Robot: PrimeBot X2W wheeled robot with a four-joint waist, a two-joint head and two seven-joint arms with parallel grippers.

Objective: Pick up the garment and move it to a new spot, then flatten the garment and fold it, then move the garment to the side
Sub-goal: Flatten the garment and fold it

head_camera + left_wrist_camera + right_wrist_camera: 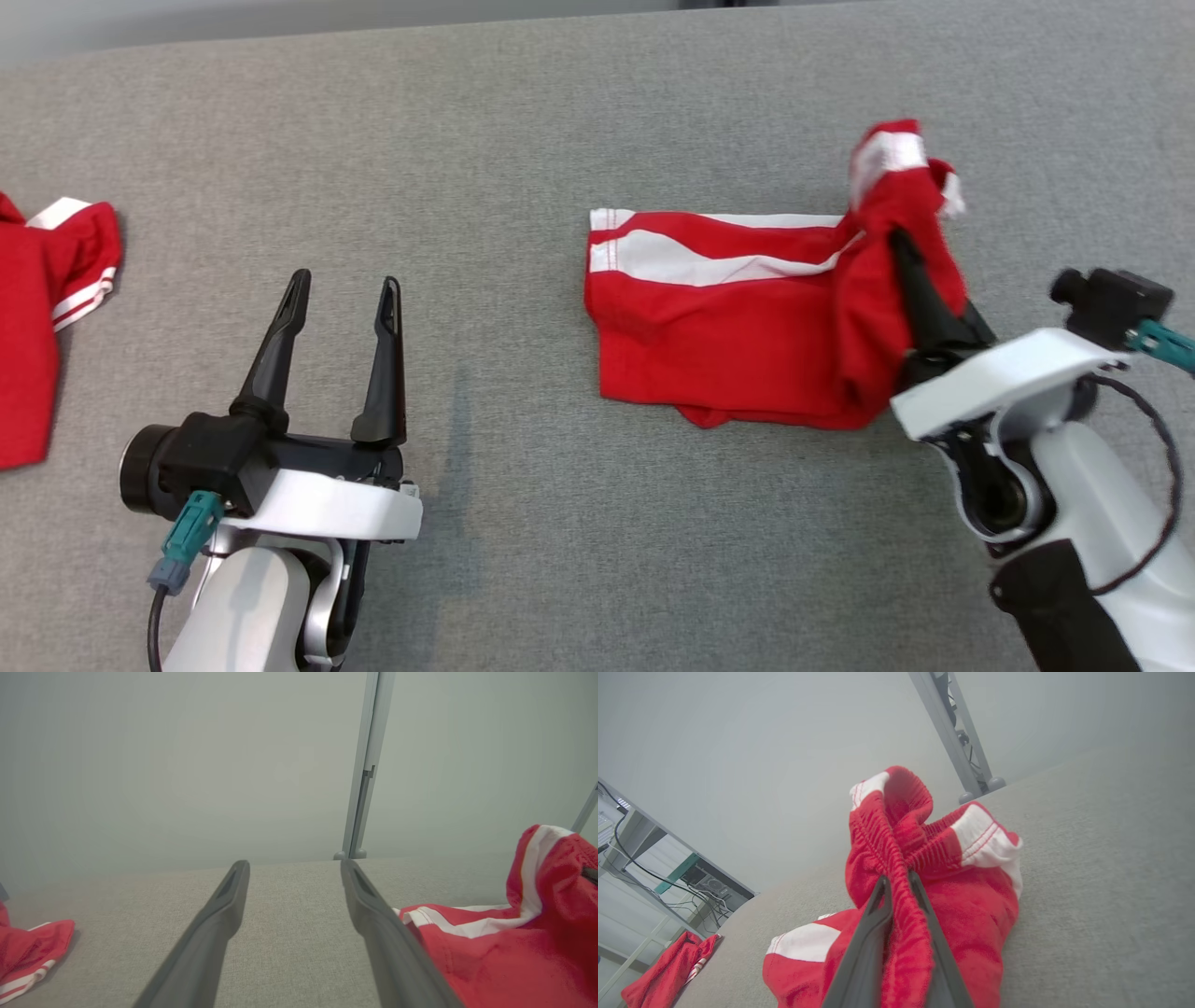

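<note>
The garment (747, 327) is a pair of red shorts with white stripes, lying on the grey table right of centre. My right gripper (901, 238) is shut on its elastic waistband and lifts that right end off the table. In the right wrist view the gathered waistband of the garment (901, 858) bunches between and above my right gripper (896, 879). My left gripper (345, 294) stands open over bare table at the lower left, holding nothing. The left wrist view has my left gripper (294, 868) with the garment (514, 942) to its right.
A second red garment with white trim (37, 317) lies at the table's left edge, also in the left wrist view as red cloth (28, 947). A grey post (366, 765) stands behind the table's far edge. Shelving with cables (654, 868) sits beyond the table.
</note>
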